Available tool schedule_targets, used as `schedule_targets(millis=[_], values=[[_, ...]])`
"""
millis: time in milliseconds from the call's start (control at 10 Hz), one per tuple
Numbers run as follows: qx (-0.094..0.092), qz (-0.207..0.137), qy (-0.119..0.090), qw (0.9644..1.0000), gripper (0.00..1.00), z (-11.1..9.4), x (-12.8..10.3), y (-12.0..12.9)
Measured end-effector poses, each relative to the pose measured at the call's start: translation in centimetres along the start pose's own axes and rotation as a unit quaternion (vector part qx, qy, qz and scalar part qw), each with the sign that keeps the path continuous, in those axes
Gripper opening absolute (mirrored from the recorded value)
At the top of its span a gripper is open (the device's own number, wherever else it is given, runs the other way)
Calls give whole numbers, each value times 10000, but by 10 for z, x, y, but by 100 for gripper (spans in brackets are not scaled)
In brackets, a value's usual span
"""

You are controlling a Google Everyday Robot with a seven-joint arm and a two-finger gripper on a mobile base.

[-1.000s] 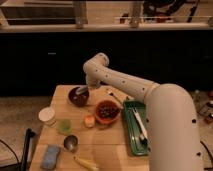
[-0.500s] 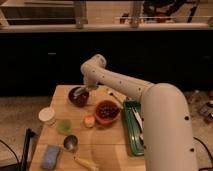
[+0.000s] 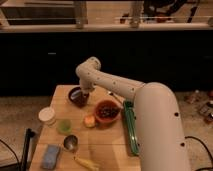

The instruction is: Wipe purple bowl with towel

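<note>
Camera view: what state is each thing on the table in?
Purple bowl, upright, dark inside.
Tool, down at that bowl.
Red bowl, upright, dark contents inside.
Metal cup, upright, apart from the tool.
Blue pad, lying flat, apart from the tool.

The purple bowl point(image 3: 75, 99) is showing dark maroon under the white arm's gripper point(image 3: 84, 94), beside an orange-red bowl point(image 3: 106, 121) and green tray point(image 3: 131, 135).

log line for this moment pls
gripper: at purple bowl rim | purple bowl: upright, far side of table | orange bowl: apart from gripper
</note>
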Motion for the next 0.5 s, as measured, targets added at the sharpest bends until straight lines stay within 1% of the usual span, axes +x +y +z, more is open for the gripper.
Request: schedule_targets(millis=[300, 500], values=[[31, -24, -1, 10000, 0, 3, -3, -8], [50, -176, -29, 9998, 0, 10, -23, -23]])
